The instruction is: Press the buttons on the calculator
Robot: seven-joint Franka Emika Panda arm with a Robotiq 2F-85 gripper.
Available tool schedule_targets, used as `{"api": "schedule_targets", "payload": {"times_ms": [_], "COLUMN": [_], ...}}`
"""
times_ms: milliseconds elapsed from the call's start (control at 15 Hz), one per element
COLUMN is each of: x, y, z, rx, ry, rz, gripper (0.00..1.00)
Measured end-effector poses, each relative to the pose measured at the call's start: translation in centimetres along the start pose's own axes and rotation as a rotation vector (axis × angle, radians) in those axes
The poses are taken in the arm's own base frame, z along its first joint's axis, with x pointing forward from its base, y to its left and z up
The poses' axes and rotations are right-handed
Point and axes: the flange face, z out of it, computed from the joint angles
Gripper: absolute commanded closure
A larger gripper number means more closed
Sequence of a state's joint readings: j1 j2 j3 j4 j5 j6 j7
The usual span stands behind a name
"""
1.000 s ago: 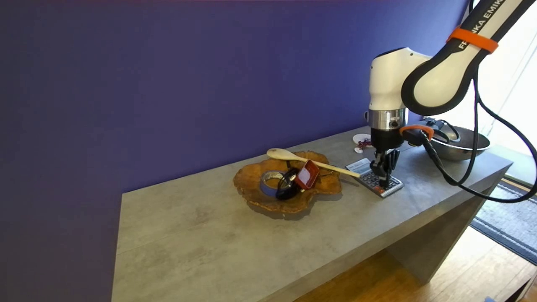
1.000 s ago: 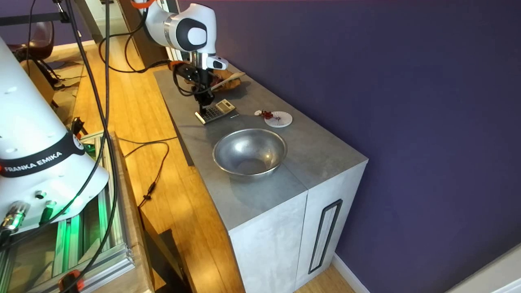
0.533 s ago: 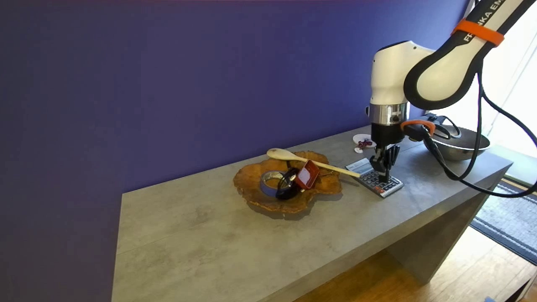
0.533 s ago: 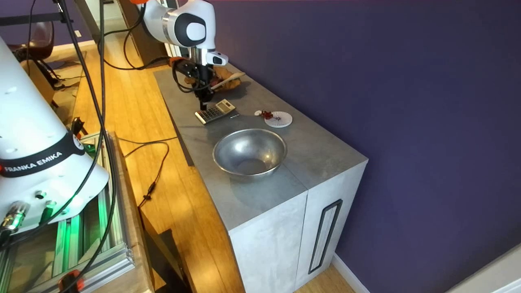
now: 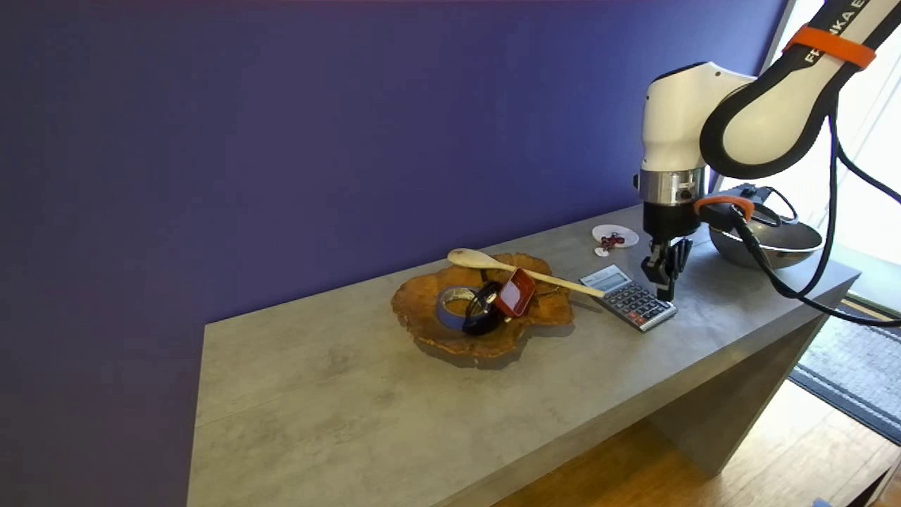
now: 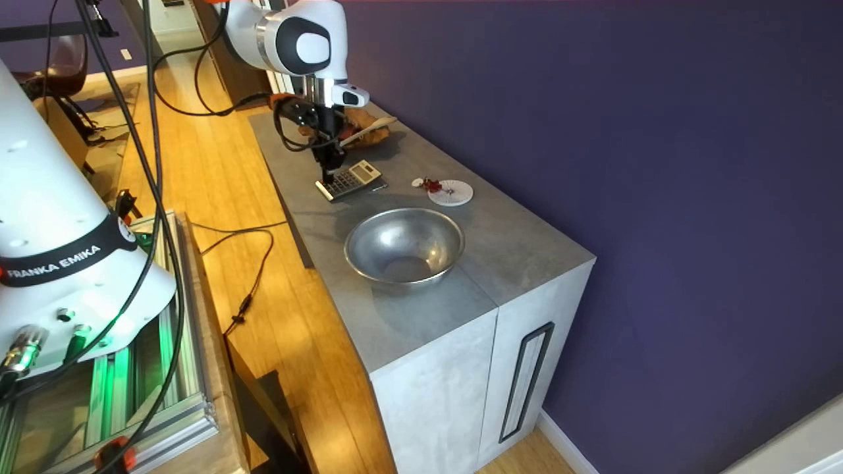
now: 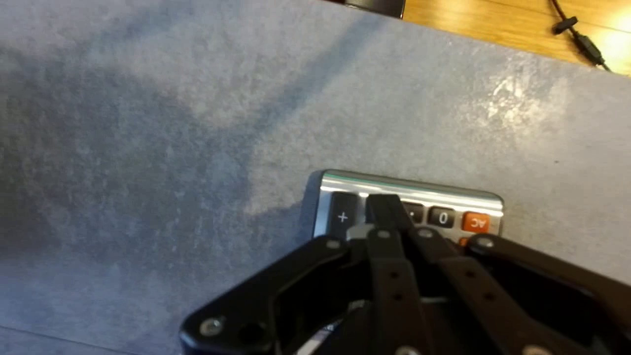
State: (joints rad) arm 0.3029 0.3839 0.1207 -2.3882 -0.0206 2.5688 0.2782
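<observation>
Op, your claw [image 7: 393,209] is pinched tight, tips together w/ no gap showing; nothing btwn them. You've got it pointing down over the key end of the calc [image 6: 349,180]. In the wrist view your tips cover a spot btwn the plus btn [image 7: 342,214] and the dot btn [image 7: 415,212]; can't tell if you're touching. 0 btn [image 7: 442,217] and orange AC btn [image 7: 476,223] read upside down, near your tips; your claw hides most other btns [image 5: 628,301] there.

Calc lies flat on the table [image 5: 338,408], btwn the wood dish [image 5: 419,303] and the metal bowl [image 6: 372,250]. Display [image 5: 608,279] is at the end away from your tips. Spoon [image 5: 486,260] lies across the dish; in an exterior view its handle end overlaps the calc's edge, can't tell if touching. In the dish: tape [image 5: 445,315], red box [image 5: 517,292], black item [image 5: 484,324]. White saucer [image 6: 454,193] w/ red bits [image 6: 431,185] at its edge is near the calc, wall side.
</observation>
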Motion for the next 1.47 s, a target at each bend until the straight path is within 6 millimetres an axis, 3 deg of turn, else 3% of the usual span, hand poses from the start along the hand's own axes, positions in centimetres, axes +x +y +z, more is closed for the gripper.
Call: {"api": "schedule_targets", "payload": {"times_ms": [467, 1467], "x": [-0.7, -0.5], "y": [0.7, 0.1], "z": [0.8, 1.9], "rx": [-0.004, 0.022], "ry": [-0.022, 0.001], "rz": [0.011, 0.006], "gripper": [1.0, 1.0]}}
